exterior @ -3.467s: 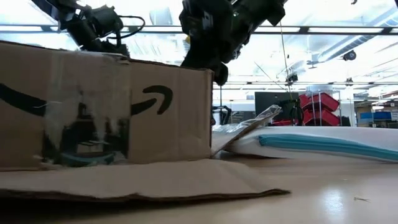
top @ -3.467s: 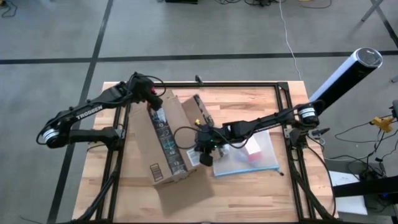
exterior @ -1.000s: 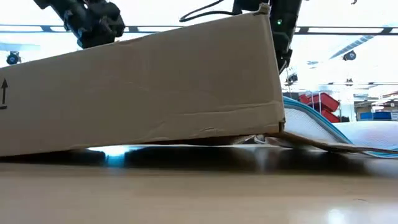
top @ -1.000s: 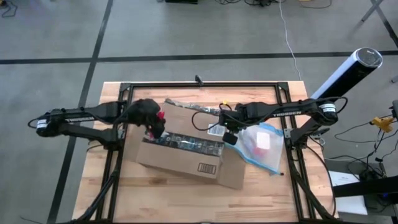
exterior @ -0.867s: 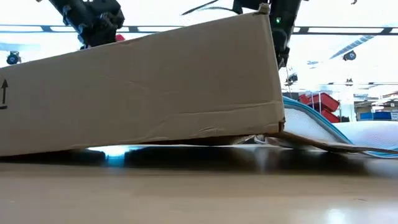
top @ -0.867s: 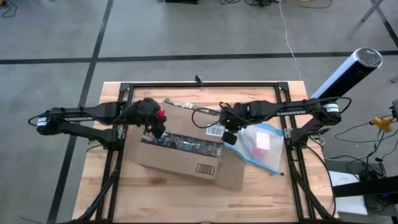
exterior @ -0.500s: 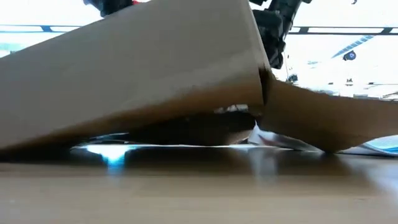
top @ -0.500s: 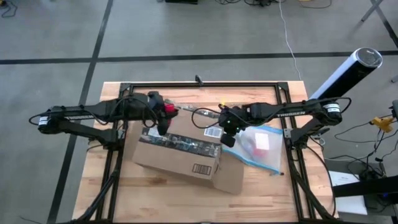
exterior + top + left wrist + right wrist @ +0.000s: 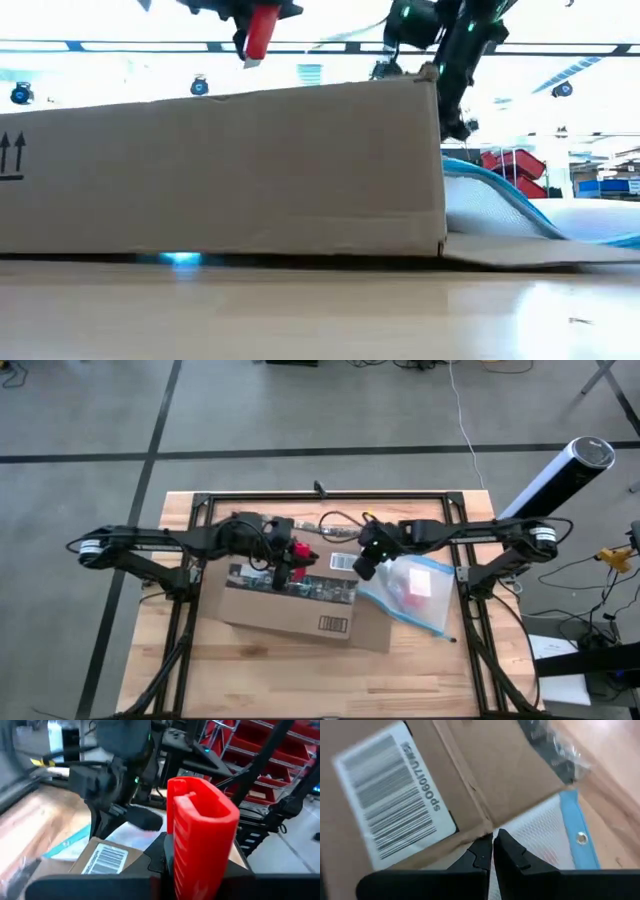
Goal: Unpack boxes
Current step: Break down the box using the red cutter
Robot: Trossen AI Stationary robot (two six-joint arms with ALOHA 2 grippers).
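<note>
A brown cardboard box (image 9: pixel 290 600) lies flat on the table's middle, a white barcode label (image 9: pixel 395 800) on its top near the right end. One flap (image 9: pixel 520 250) lies spread on the table toward the right. My left gripper (image 9: pixel 288 565) hovers over the box's far edge, shut on a small red tool (image 9: pixel 262 30). At the box's far right top corner, my right gripper (image 9: pixel 365 565) is shut. A clear pouch with a blue edge (image 9: pixel 415 592) lies just to the box's right, partly on the flap. My left gripper holds the red tool by its rear part (image 9: pixel 190 870); the tool itself hides the finger pads. The tool's free end (image 9: pixel 255 55) points down, clear above the box's top. My right gripper pinches a cardboard edge (image 9: pixel 479 836) of the box's top beside the barcode label, at the fingertips. It slants down from the far right. The box rests flat on the table.
A black metal frame (image 9: pixel 320 495) runs along the table's far edge and down both sides. A loose bit of clear wrap (image 9: pixel 318 532) lies behind the box. The near strip of table (image 9: pixel 320 680) is bare wood.
The box, tilted with its right end raised a second ago, has come down and now lies flat on the table. My left gripper has carried the red tool toward the table's right, over the box's far edge. My right gripper has stayed at the box's right top corner.
</note>
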